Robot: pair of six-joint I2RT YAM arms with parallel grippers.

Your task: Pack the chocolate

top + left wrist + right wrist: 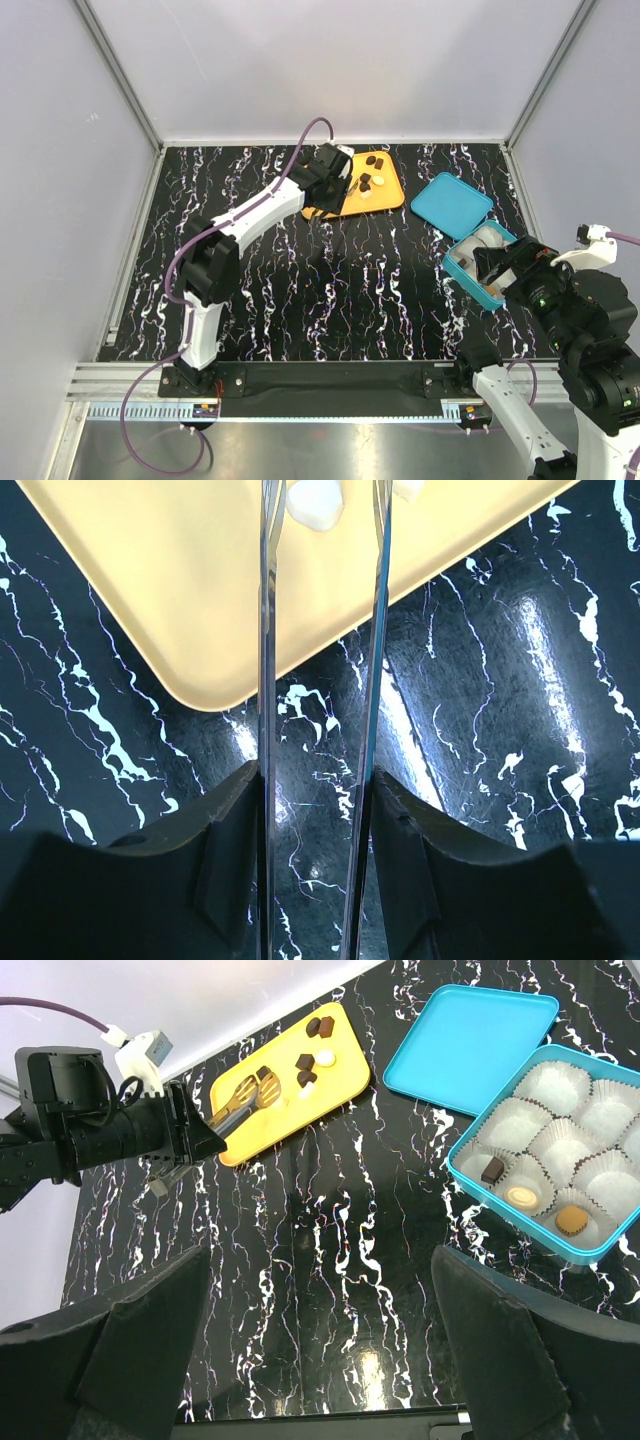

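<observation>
My left gripper [318,780] pinches shiny metal tongs [266,630] flanking a rounded cream-white chocolate [315,502] on the orange tray [180,580]; right gripper [320,1300] gapes wide.

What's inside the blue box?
White paper cups; three are filled: a dark chocolate, a cream chocolate, a caramel-brown chocolate. The box runs off the picture's right side, so cups there are hidden.
</observation>
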